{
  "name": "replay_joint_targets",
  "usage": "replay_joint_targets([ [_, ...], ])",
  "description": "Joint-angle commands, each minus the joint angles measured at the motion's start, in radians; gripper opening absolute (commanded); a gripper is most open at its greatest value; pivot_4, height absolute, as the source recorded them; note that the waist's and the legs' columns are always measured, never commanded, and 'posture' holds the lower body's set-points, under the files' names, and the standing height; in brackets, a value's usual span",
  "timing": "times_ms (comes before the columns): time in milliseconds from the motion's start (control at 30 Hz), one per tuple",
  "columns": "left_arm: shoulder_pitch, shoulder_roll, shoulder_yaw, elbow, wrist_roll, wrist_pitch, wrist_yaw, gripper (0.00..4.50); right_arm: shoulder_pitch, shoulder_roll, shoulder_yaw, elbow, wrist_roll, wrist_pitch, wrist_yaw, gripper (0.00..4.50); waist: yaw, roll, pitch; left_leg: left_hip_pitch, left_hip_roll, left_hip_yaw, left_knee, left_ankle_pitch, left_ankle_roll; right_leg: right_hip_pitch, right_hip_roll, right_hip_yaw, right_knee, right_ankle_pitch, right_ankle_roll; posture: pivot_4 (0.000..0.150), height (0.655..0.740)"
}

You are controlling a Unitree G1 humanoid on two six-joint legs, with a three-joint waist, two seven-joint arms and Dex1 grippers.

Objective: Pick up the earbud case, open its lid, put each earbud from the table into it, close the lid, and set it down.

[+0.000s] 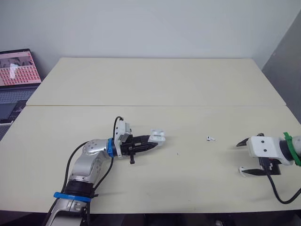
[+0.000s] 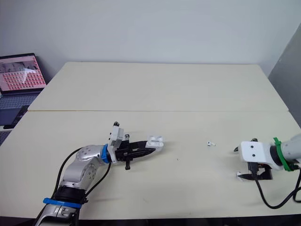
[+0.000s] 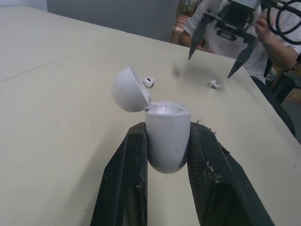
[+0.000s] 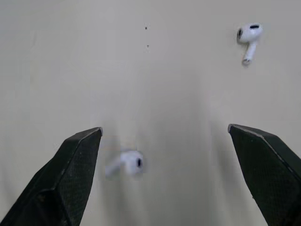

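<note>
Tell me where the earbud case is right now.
In the eye views the earbud case is clamped in the left gripper, lid open, left of the table's middle; the closest earbud lies to its right.

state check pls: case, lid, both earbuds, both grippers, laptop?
earbud case: clamped between the left gripper's fingers.
lid: hinged open.
left gripper: shut on the earbud case.
middle earbud: loose on the table, out of the case.
right earbud: below the right gripper, between its fingers, not gripped.
right gripper: open, holding nothing.
laptop: open, screen lit.
</note>
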Motion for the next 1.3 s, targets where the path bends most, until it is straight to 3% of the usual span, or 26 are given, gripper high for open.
replay_joint_targets([
  [33,-0.013,0.004,0.008,-0.011,-0.007,-0.012,-0.018,0.77,0.104,0.087,-0.167,-0.153,0.09,0.233,-0.092,4.49,0.008,0.0,0.0,0.0,0.0,0.0,0.0,0.0,0.0,0.0,0.0,0.0,0.0,0.0,0.0,0.15,0.74],
  [233,-0.048,0.001,-0.004,0.015,-0.003,-0.01,-0.036,0.77,0.232,0.347,-0.329,-0.334,0.181,0.425,-0.282,4.49,0.009,0.0,0.0,0.001,0.0,0.0,0.0,0.0,0.0,0.001,0.001,0.0,0.0,0.0,0.0,0.15,0.74],
  [400,-0.071,-0.011,-0.013,0.032,0.002,-0.013,-0.05,0.77,0.336,0.568,-0.345,-0.361,0.172,0.157,-0.323,4.49,0.01,0.001,-0.001,0.002,0.0,0.001,-0.001,0.0,0.0,0.001,0.001,0.0,0.0,0.0,0.0,0.15,0.74],
  [500,-0.079,-0.016,-0.019,0.042,0.007,-0.017,-0.06,0.77,0.362,0.695,-0.32,-0.355,0.182,0.11,-0.403,4.49,0.006,0.001,-0.001,0.003,0.0,0.002,-0.001,0.0,0.0,0.001,0.001,0.0,0.001,0.0,0.0,0.15,0.74],
  [733,-0.098,-0.02,-0.016,0.07,0.015,-0.03,-0.072,0.77,0.411,0.862,-0.211,-0.243,0.07,-0.08,-0.539,4.49,-0.009,0.002,-0.002,0.005,0.0,0.004,-0.002,0.0,0.0,0.001,0.002,0.0,0.002,0.0,0.0,0.15,0.74],
  [967,-0.099,-0.017,-0.014,0.074,0.014,-0.036,-0.073,0.77,0.428,0.925,-0.174,-0.146,0.054,-0.174,-0.624,4.49,-0.006,0.002,-0.002,0.003,0.001,-0.002,-0.003,0.0,0.0,0.001,0.002,-0.001,0.0,0.0,0.0,0.15,0.74],
  [1100,-0.098,-0.017,-0.014,0.079,0.015,-0.042,-0.075,0.77,0.451,0.908,-0.15,-0.112,0.054,-0.213,-0.612,3.56,-0.009,0.002,-0.002,0.003,0.001,-0.001,-0.003,0.0,0.0,0.001,0.002,0.0,0.001,0.0,0.0,0.15,0.74],
  [1300,-0.097,-0.018,-0.01,0.097,0.022,-0.065,-0.08,0.77,0.447,0.859,-0.164,-0.039,0.049,-0.29,-0.588,1.33,-0.01,0.003,-0.003,0.005,0.001,0.002,-0.003,0.0,0.0,0.002,0.002,0.0,0.002,0.0,0.0,0.15,0.74],
])
